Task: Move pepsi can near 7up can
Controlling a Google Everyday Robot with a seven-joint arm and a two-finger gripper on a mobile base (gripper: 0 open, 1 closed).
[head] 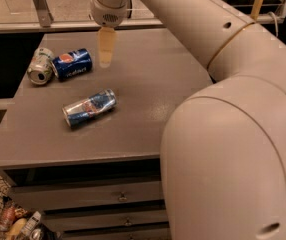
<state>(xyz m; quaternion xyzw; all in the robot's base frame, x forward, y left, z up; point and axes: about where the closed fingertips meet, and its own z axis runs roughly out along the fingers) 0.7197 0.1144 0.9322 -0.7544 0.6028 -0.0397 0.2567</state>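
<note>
The pepsi can, dark blue with a round logo, lies on its side at the back left of the grey table. The 7up can, pale green and white, lies on its side right beside it on the left, touching or nearly touching. My gripper hangs from the arm's wrist just to the right of the pepsi can, apart from it. Nothing shows in the gripper.
A slimmer silver-and-blue can lies on its side nearer the table's front left. My large cream arm fills the right foreground. Drawers sit under the tabletop. A wire basket with items stands at the lower left.
</note>
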